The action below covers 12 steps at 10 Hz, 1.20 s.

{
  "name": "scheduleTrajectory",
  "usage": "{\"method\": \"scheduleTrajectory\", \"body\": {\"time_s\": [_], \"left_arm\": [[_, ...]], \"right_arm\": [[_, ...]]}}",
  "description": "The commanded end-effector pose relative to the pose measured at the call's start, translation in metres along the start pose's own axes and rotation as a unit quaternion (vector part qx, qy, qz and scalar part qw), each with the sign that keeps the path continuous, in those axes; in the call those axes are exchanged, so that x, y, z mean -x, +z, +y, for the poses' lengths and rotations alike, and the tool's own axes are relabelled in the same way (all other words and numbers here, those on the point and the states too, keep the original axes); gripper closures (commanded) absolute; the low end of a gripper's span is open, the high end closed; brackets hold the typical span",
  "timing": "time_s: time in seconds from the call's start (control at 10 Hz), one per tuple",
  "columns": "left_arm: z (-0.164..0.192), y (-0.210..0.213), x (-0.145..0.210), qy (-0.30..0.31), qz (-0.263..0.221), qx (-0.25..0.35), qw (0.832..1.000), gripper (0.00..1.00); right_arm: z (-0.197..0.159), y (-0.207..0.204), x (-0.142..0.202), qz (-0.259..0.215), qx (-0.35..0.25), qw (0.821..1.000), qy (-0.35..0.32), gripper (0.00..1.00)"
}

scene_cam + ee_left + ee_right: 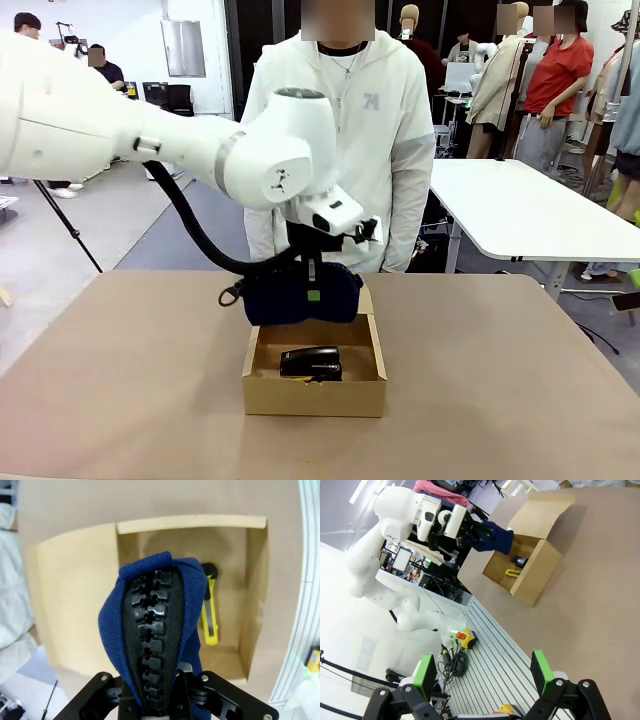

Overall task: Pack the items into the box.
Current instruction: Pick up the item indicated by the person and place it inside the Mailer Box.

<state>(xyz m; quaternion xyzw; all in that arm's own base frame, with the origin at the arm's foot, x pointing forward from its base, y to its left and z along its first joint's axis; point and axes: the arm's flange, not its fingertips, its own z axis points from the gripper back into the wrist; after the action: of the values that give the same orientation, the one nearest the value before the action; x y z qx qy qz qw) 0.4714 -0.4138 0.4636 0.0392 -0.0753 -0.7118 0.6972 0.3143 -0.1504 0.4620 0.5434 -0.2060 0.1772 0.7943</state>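
The left jaws are clamped on the pouch (300, 295), holding it zip-side up over the far side of the box (315, 398) at mid-bench. This is probably to lower it in beside the stapler (311, 362) and knife (210, 612) already inside. The left arm (270, 150) reaches across with its wrist pointing down. The right jaws stand open, well apart from the box.

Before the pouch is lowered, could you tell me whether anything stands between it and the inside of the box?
Nothing blocks the opening: the lid flap is folded back, and the pouch in the left gripper hangs over the box. The stapler and utility knife lie inside, so it may land on them.
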Motion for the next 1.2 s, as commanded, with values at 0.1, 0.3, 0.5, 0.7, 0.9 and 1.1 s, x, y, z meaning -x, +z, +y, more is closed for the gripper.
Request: {"method": "scheduleTrajectory", "body": {"time_s": [0.1, 0.3, 0.5, 0.7, 0.9, 1.1], "left_arm": [[-0.003, -0.034, -0.021, 0.033, -0.032, 0.044, 0.998, 1.0], [-0.007, -0.056, -0.027, 0.031, -0.017, 0.021, 0.999, 1.0], [-0.01, -0.083, -0.033, 0.026, -0.036, 0.028, 0.999, 1.0], [-0.008, -0.103, -0.035, 0.032, -0.044, 0.066, 0.996, 1.0], [-0.005, -0.118, -0.035, 0.027, -0.014, 0.093, 0.995, 1.0], [-0.008, -0.129, -0.034, 0.015, 0.016, 0.101, 0.995, 1.0]], "right_arm": [[0.003, 0.002, 0.0, 0.007, -0.001, 1.0, 0.001, 0.0], [0.003, 0.002, 0.0, 0.007, -0.001, 1.0, 0.001, 0.0], [0.003, 0.002, 0.0, 0.007, -0.001, 1.0, 0.001, 0.0], [0.003, 0.002, 0.0, 0.007, -0.001, 1.0, 0.001, 0.0], [0.003, 0.002, 0.0, 0.007, -0.001, 1.0, 0.001, 0.0], [0.003, 0.002, 0.0, 0.007, -0.001, 1.0, 0.001, 0.0]]}}
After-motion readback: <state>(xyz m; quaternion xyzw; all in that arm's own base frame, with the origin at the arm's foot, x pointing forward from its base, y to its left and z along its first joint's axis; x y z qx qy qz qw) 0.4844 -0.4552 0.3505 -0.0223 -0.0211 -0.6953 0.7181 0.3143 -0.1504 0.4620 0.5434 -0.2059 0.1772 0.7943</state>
